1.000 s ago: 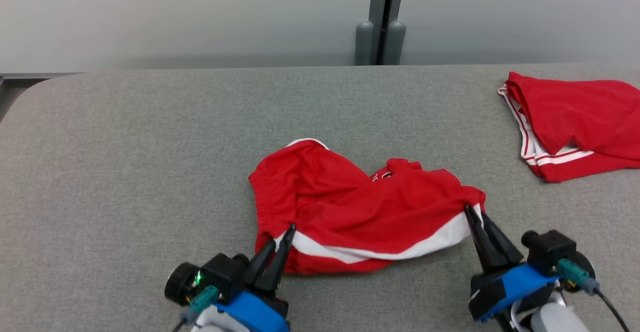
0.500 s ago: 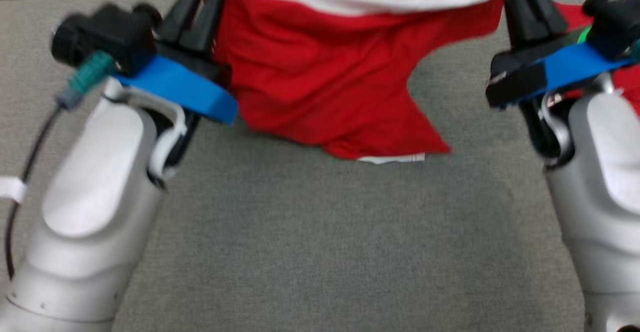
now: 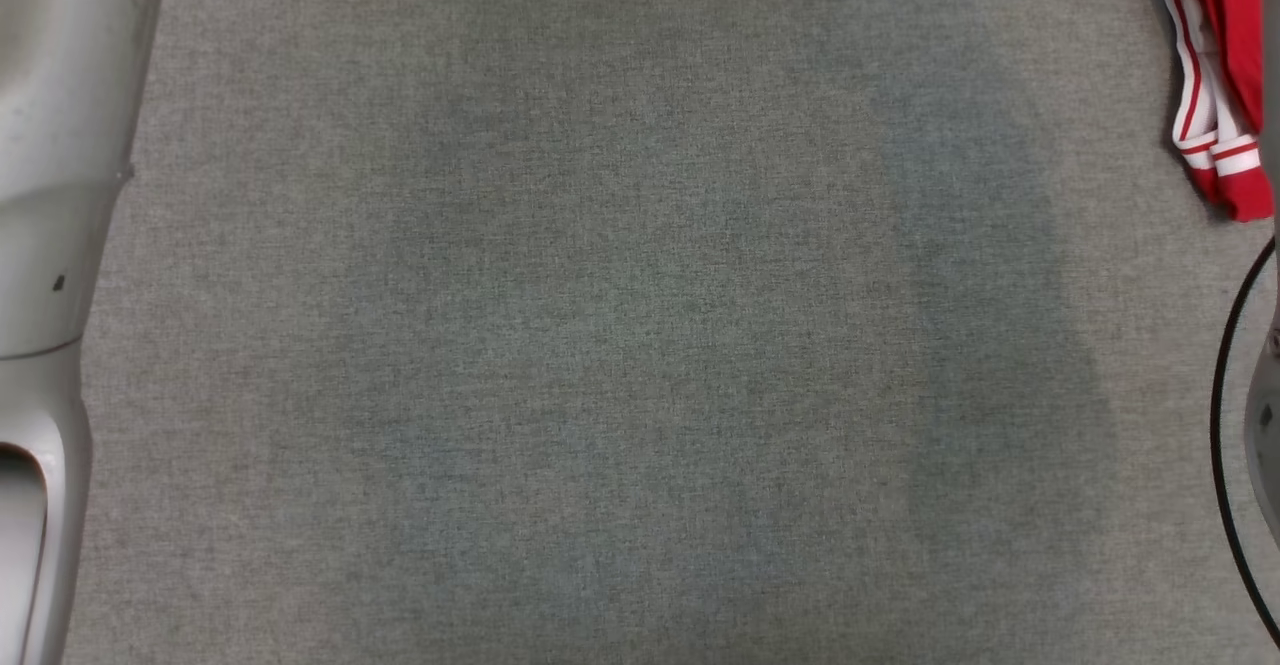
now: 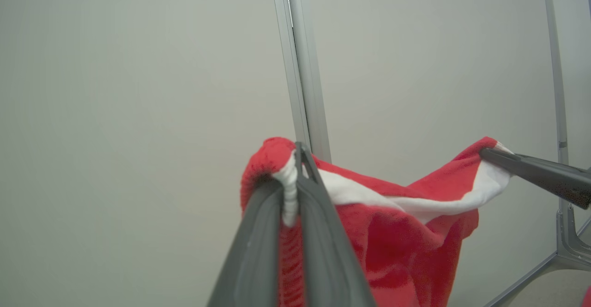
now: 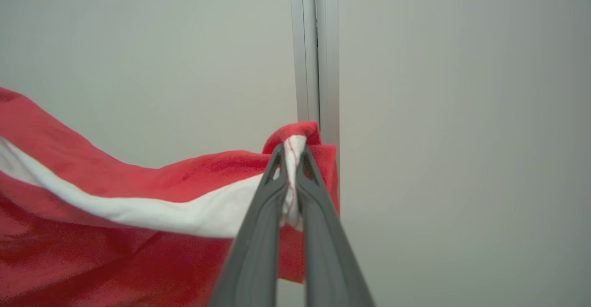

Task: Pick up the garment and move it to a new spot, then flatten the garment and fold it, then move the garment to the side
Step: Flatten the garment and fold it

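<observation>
Lifted off the table (image 3: 640, 345), the garment (image 4: 397, 237) now hangs between the left gripper (image 4: 300, 152) and right gripper (image 5: 290, 152), each clamped on its white band, ready to be moved.

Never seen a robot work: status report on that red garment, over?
Left gripper, right gripper shut on garment at white band. It hangs between them. Other red garment on table, far right.

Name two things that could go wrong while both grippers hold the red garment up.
1. The left gripper and right gripper each pinch only a small bunch of the garment at its white band; it might slip.
2. The cloth sags between them and could land crumpled on the table or overlap the other red garment.
</observation>
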Controlling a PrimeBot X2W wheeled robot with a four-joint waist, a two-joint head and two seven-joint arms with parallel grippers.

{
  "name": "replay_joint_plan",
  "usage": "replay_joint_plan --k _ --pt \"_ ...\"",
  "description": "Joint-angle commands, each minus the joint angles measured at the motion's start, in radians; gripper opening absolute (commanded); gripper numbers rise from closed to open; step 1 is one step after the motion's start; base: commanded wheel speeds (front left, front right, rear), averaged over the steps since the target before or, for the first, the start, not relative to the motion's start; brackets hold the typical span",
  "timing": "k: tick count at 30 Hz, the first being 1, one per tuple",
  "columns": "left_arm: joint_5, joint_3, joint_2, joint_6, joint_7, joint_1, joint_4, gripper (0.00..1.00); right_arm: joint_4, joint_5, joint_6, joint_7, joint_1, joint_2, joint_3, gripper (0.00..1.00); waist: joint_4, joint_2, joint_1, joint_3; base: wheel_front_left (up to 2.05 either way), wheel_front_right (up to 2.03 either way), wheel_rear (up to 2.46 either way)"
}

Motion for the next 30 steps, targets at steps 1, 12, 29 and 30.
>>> replay_joint_plan --k 1,12,29,30 --pt "-0.006 -0.006 -0.001 -0.001 -0.01 -0.014 0.013 0.0 0.015 0.01 0.0 -0.009 -0.014 0.003 0.005 0.0 0.002 0.0 -0.0003 0.002 0.0 0.0 0.0" --pt "-0.068 -0.072 -0.014 0.001 -0.085 0.185 0.059 0.0 0.137 0.081 0.0 -0.094 0.133 -0.004 0.111 0.0 0.017 0.0 -0.0003 -0.013 0.0 0.0 0.0" --pt "0.006 -0.079 -0.002 0.05 -0.091 0.996 -0.241 0.0 -0.074 0.175 0.0 -0.129 0.86 -0.066 0.205 0.0 -0.011 0.0 -0.0003 -0.209 0.0 0.0 0.0" --pt "0.009 -0.087 0.002 0.05 -0.091 1.026 -0.252 0.0 -0.094 0.18 0.0 -0.125 0.898 -0.068 0.203 0.0 -0.012 0.0 -0.0003 -0.218 0.0 0.0 0.0"
